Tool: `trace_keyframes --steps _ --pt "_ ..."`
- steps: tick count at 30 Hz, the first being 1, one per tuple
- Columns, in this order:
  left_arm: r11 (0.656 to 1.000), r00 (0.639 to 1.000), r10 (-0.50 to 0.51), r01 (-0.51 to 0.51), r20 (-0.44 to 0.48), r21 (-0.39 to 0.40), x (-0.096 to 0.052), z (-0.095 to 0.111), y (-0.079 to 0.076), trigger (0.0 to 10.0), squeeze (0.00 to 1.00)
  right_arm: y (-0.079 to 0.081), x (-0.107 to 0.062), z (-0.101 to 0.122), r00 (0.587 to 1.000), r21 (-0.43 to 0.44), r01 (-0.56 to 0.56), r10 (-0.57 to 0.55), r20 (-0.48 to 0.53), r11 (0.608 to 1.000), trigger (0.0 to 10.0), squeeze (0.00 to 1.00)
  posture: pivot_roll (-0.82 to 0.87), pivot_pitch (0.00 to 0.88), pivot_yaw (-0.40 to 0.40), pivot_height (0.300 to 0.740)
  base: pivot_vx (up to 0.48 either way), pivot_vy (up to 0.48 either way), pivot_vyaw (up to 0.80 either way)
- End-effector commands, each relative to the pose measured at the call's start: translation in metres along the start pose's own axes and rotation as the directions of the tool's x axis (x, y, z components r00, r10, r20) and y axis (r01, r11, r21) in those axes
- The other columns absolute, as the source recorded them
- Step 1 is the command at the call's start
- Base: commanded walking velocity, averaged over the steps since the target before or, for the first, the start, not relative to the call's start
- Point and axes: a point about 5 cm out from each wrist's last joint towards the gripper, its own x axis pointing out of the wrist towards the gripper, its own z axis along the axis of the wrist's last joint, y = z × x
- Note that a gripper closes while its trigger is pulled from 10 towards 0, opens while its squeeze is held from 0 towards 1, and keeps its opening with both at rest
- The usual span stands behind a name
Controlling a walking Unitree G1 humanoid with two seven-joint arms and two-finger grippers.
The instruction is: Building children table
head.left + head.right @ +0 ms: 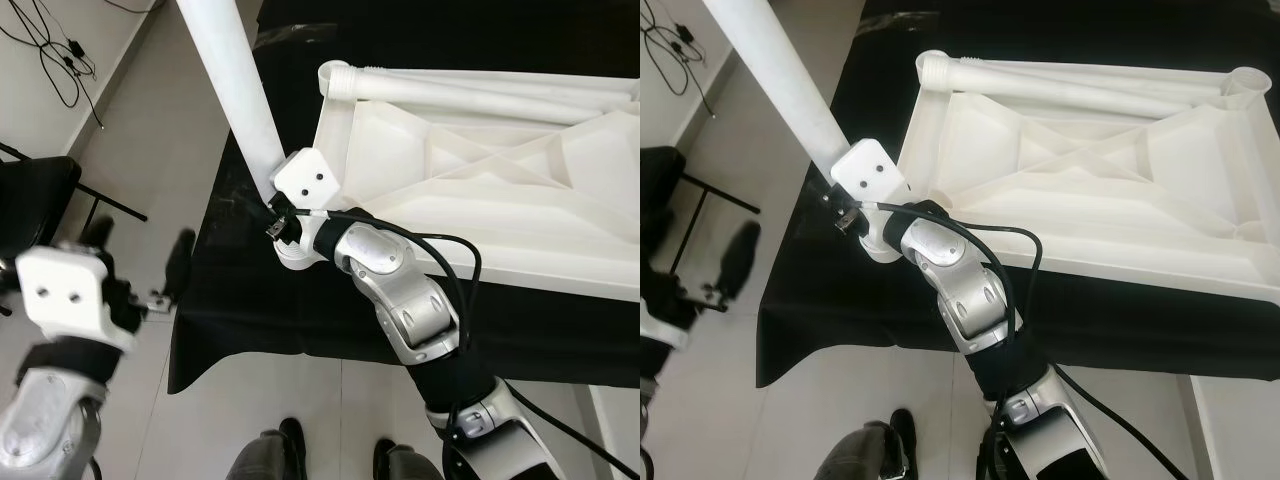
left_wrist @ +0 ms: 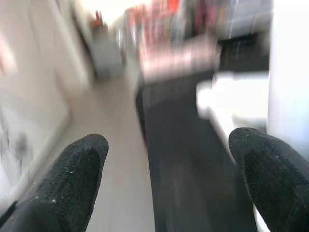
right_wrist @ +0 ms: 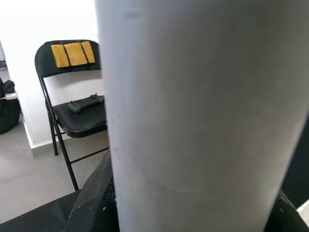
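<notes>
The white tabletop (image 1: 480, 180) lay upside down on a black cloth (image 1: 240, 300), ribbed underside up, its near long edge close to the cloth's front edge. Two white legs (image 1: 480, 90) lay flat inside it along the far rim. The right gripper (image 1: 272, 195) was at the tabletop's near left corner, closed around the lower end of a third white leg (image 1: 235, 90), which rose tilted up and away to the left; in the right wrist view that leg (image 3: 203, 116) stood pressed between the black fingers (image 3: 94, 198). The left gripper (image 1: 150, 270) hung out over bare floor (image 1: 150, 150) beside the cloth's left edge, fingers (image 2: 72, 179) spread wide and holding nothing. A black folding chair (image 3: 72, 101) stood by the wall, a dark controller-like thing resting on its seat. Cables (image 1: 55, 50) trailed on the floor far left. Someone's shoes (image 1: 292, 440) showed at the bottom of the eye view.
</notes>
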Motion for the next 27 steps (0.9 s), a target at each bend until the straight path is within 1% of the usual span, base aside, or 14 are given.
trace_keyframes --steps 1,3,5,7,9,13,14,17,19,23,24,25,26,27 --pt "0.999 0.999 -0.045 0.045 -0.012 -0.028 -0.003 0.001 -0.002 10.0 0.0 0.0 -0.005 -0.031 0.991 0.028 0.029 -0.025 -0.135 0.999 10.0 0.0 0.1 0.294 0.056 0.74 0.0 0.0 0.0" --pt "0.979 0.98 -0.181 0.187 0.078 -0.077 0.013 0.02 -0.011 10.0 0.0 0.001 -0.004 -0.031 0.991 0.029 0.026 -0.022 -0.135 0.999 10.0 0.0 0.1 0.281 0.056 0.74 0.0 0.0 0.0" --pt "0.955 0.954 -0.267 0.281 0.134 -0.099 0.022 0.031 -0.017 10.0 0.0 0.002 -0.002 -0.031 0.991 0.03 0.022 -0.018 -0.133 0.999 10.0 0.0 0.09 0.275 0.057 0.74 0.0 0.0 0.0" --pt "0.946 0.946 -0.29 0.306 0.146 -0.106 0.025 0.035 -0.017 10.0 0.0 0.002 -0.002 -0.031 0.991 0.03 0.021 -0.017 -0.132 0.999 10.0 0.0 0.09 0.275 0.057 0.74 0.0 0.0 0.0" --pt "0.927 0.926 -0.332 0.355 0.178 -0.121 0.036 0.043 -0.018 10.0 0.0 0.003 -0.001 -0.03 0.992 0.031 0.017 -0.012 -0.129 0.999 10.0 0.0 0.09 0.269 0.057 0.74 0.0 0.0 0.0" --pt "0.91 0.911 -0.368 0.394 0.187 -0.127 0.046 0.049 -0.018 10.0 0.0 0.004 0.0 -0.03 0.992 0.035 0.012 -0.008 -0.126 0.999 10.0 0.0 0.09 0.259 0.058 0.74 0.0 0.0 0.0" --pt "0.897 0.895 -0.404 0.428 0.188 -0.112 0.058 0.053 -0.017 10.0 0.0 0.008 0.002 -0.029 0.993 0.043 0.001 0.004 -0.12 0.999 10.0 0.0 0.09 0.256 0.057 0.74 0.0 0.0 0.0" --pt "0.891 0.89 -0.42 0.442 0.181 -0.107 0.064 0.054 -0.016 10.0 0.0 0.01 0.002 -0.028 0.993 0.046 -0.004 0.009 -0.117 0.999 10.0 0.0 0.09 0.253 0.057 0.74 0.0 0.0 0.0" --pt "0.888 0.889 -0.422 0.445 0.178 -0.117 0.075 0.056 -0.013 10.0 0.0 0.011 0.003 -0.027 0.994 0.047 -0.012 0.017 -0.111 0.999 10.0 0.0 0.09 0.252 0.057 0.74 0.0 0.0 0.0" --pt "0.885 0.89 -0.422 0.446 0.17 -0.136 0.083 0.054 -0.01 10.0 0.0 0.012 0.003 -0.027 0.994 0.047 -0.016 0.021 -0.108 0.999 10.0 0.0 0.08 0.249 0.058 0.74 0.0 0.0 0.0" --pt "0.881 0.891 -0.427 0.448 0.152 -0.152 0.09 0.05 -0.009 6.7 0.0 0.011 0.003 -0.026 0.994 0.046 -0.015 0.02 -0.107 0.999 10.0 0.0 0.07 0.248 0.06 0.74 0.0 0.0 0.0" --pt "0.881 0.891 -0.427 0.448 0.152 -0.152 0.09 0.05 -0.009 6.7 0.0 0.011 0.003 -0.026 0.994 0.046 -0.015 0.02 -0.107 0.999 10.0 0.0 0.07 0.248 0.06 0.74 0.0 0.0 0.0" --pt "0.88 0.893 -0.428 0.447 0.141 -0.16 0.093 0.048 -0.008 3.3 0.0 0.011 0.003 -0.026 0.994 0.045 -0.015 0.02 -0.107 0.999 10.0 0.0 0.07 0.248 0.06 0.74 0.0 0.0 0.0" --pt "0.88 0.893 -0.428 0.447 0.141 -0.16 0.093 0.048 -0.008 3.3 0.0 0.011 0.003 -0.026 0.994 0.045 -0.015 0.02 -0.107 0.999 10.0 0.0 0.07 0.248 0.06 0.74 0.0 0.0 0.0"
